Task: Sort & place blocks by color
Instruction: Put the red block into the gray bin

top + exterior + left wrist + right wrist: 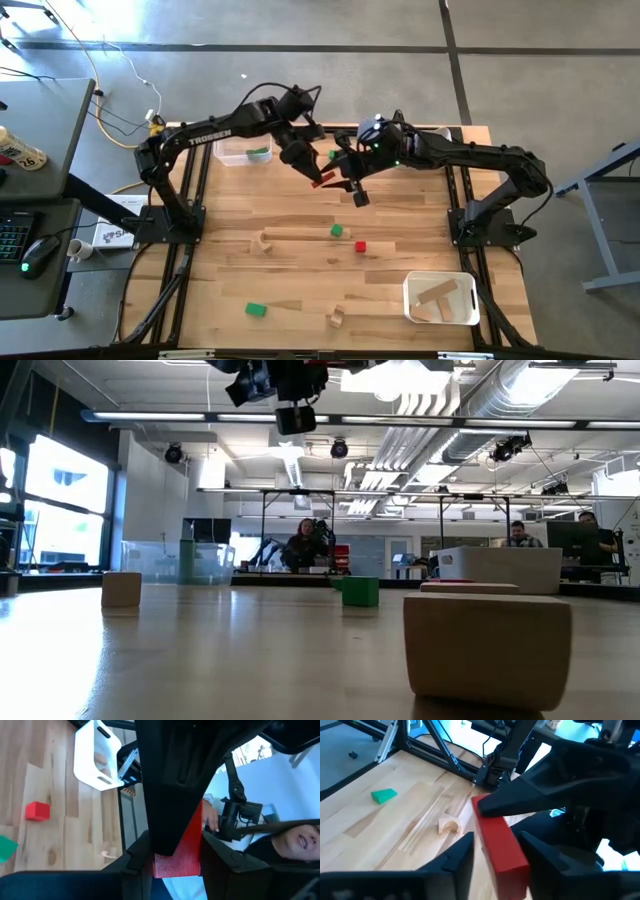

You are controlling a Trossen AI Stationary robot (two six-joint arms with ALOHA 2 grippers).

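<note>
A red block (329,183), a short bar, hangs above the table's far middle between both grippers. My left gripper (318,178) comes at it from the left and is shut on one end. My right gripper (347,186) comes from the right with its fingers still open around the other end. In the left wrist view the red block (177,860) sits between the left fingers, its far part hidden behind the right gripper. Loose blocks lie flat on the table: a green one (337,231), a small red one (360,245) and a light wood one (262,241). My left gripper pinches one end of the red block (175,867) between its two fingers, roughly level, coming from the table's left. The block is lifted clear of the table. My right gripper has a finger beside each long side of the block's other end (512,862), not yet closed on it. It slants down from the table's right and lies along the block, which points away from it toward the left gripper's finger (535,795).
A white bin (232,153) at the far left holds a green block. Another bin (412,298) at the near right holds light wood pieces. A green block (256,310) and a wood piece (336,318) lie near the front edge. People sit in the room beyond.
</note>
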